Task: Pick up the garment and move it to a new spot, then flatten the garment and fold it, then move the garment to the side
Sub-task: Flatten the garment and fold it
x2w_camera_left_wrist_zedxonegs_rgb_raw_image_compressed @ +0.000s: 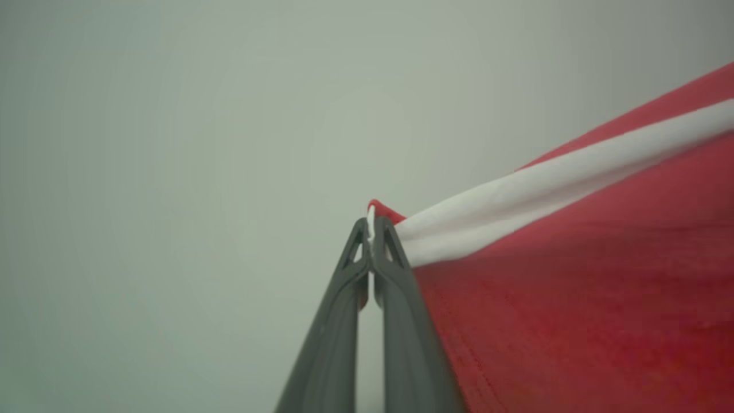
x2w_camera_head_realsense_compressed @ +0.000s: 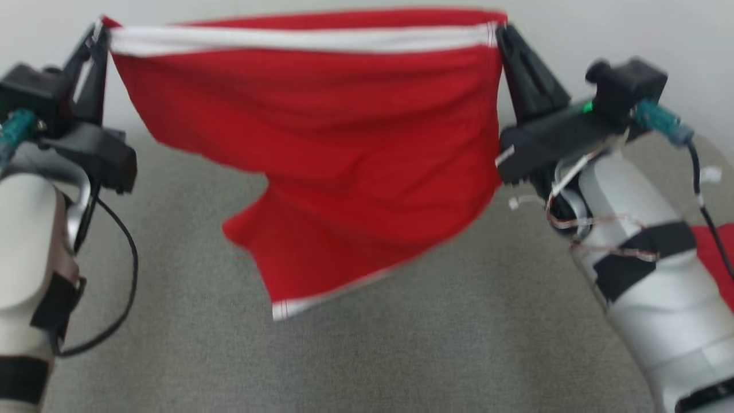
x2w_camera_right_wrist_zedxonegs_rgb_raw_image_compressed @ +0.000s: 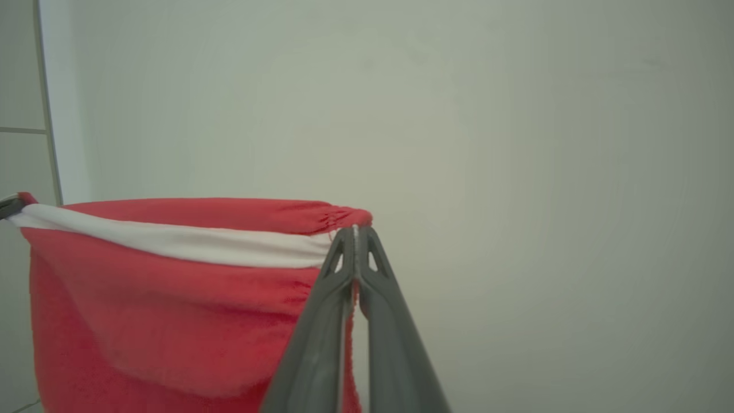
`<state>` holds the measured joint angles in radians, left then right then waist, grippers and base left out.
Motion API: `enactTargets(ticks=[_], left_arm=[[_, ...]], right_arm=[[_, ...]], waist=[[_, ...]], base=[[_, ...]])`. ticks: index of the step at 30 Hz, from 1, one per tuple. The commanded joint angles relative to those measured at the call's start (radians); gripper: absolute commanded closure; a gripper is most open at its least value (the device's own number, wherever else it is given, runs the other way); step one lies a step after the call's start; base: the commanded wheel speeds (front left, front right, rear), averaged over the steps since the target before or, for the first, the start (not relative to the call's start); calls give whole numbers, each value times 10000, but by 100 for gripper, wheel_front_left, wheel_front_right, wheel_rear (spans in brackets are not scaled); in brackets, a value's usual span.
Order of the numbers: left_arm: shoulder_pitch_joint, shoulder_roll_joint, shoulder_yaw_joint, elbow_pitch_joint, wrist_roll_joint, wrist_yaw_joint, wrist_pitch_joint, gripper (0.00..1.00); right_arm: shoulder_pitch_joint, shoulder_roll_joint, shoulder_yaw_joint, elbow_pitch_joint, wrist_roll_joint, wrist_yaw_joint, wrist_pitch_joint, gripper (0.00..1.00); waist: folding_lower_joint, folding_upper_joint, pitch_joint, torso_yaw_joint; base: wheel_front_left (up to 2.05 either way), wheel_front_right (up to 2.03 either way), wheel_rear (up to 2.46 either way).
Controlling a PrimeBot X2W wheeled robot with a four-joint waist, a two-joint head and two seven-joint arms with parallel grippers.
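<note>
No readable text, label, brand, number or sign anywhere in these views.

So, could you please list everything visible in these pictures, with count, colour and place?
garment: one, red with a white stripe, hanging stretched between both grippers above the surface
surface: one, grey, below the garment
wall: one, pale, behind the garment
red item: one, red, right edge of head view, partly hidden by the right forearm; cannot tell what it is
left gripper: one, dark, shut on the garment's top left corner
right gripper: one, dark, shut on the garment's top right corner
</note>
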<state>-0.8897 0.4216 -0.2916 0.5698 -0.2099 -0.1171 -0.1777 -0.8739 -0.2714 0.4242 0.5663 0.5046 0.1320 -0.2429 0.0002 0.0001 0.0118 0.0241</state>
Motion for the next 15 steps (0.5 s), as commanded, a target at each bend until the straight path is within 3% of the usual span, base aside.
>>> enactTargets(ticks=[1, 5, 8, 11, 15], left_arm=[[-468, 11, 9, 285, 224, 198, -37, 100], [-1773, -223, -103, 918, 705, 813, -493, 100], [-2513, -356, -47, 971, 889, 1148, -780, 100], [-2800, -618, -5, 450, 909, 1182, -863, 100], [-1671, -1062, 154, -76, 580, 1069, -870, 100]], right_arm=[[-543, 21, 23, 331, -72, -31, -60, 100], [-2139, -122, -427, 1322, -686, -33, -215, 100], [-2814, -118, -1209, 1055, -1391, -33, -220, 100], [-2637, -84, -2332, 321, -2306, -34, -220, 100], [-1601, -91, -2665, 57, -2955, -34, -221, 100]], waist=[[-2, -1, 1331, 282], [-2, -1, 2049, 424], [-2, -1, 2238, 568], [-2, -1, 2212, 731], [-2, -1, 2167, 830]], base=[[0, 0, 0], [0, 0, 0], [0, 0, 0], [0, 0, 0], [0, 0, 0]])
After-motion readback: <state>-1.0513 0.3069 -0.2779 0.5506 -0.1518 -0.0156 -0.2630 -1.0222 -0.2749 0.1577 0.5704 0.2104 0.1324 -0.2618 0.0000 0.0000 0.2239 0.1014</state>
